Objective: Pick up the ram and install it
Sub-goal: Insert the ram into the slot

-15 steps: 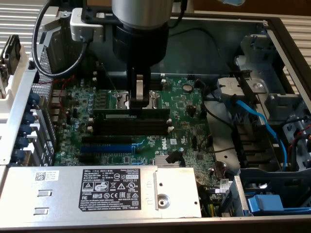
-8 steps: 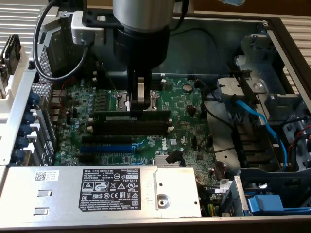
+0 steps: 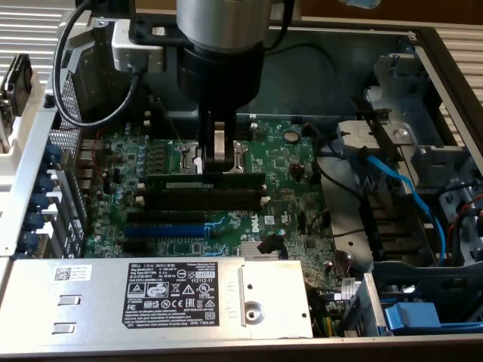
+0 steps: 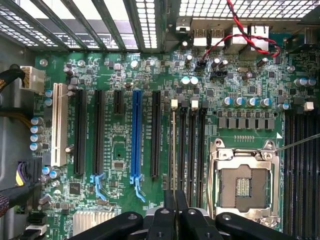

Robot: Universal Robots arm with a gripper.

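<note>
Inside the open case (image 3: 423, 45), green motherboard (image 4: 125, 205).

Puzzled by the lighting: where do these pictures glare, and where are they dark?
Wrist view: the vent grille glares white; the end effector, shut on the ram, is dark. Exterior view: the metal bracket glares; the case panel lies shaded.

Open motherboard (image 3: 294, 177) beside the gripper (image 3: 218, 162), power supply (image 3: 151, 294) walling the near side, blue cable (image 3: 400, 188) crowding the exterior view's right
</note>
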